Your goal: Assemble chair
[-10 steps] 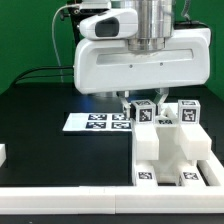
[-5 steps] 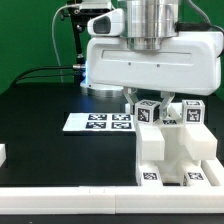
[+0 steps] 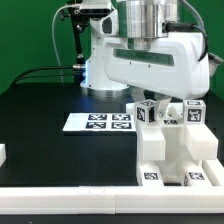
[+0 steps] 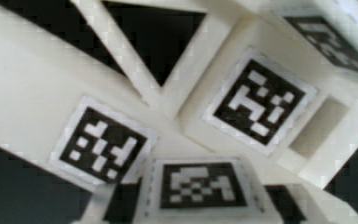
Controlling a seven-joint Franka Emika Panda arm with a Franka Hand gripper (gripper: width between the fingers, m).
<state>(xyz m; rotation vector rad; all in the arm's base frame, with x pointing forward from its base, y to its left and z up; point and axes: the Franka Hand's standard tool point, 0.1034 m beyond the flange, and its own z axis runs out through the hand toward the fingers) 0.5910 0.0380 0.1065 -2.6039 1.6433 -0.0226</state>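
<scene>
Exterior view shows the chair, a chunky glossy white block structure with black-and-white square tags on top and front, standing on the black table toward that view's right, beside the marker board. The gripper's fingers are about a third open, closed on a small black-and-white tagged cube.

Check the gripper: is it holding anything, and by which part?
Yes, a small black-and-white tagged cube, held between the fingertips. The gripper's fingertips are visible below the wrist housing, directly over the glossy white blocky plastic chair assembly. The wrist view shows tagged white parts close up, with the fingers on both sides of a tagged block at the bottom.
</scene>
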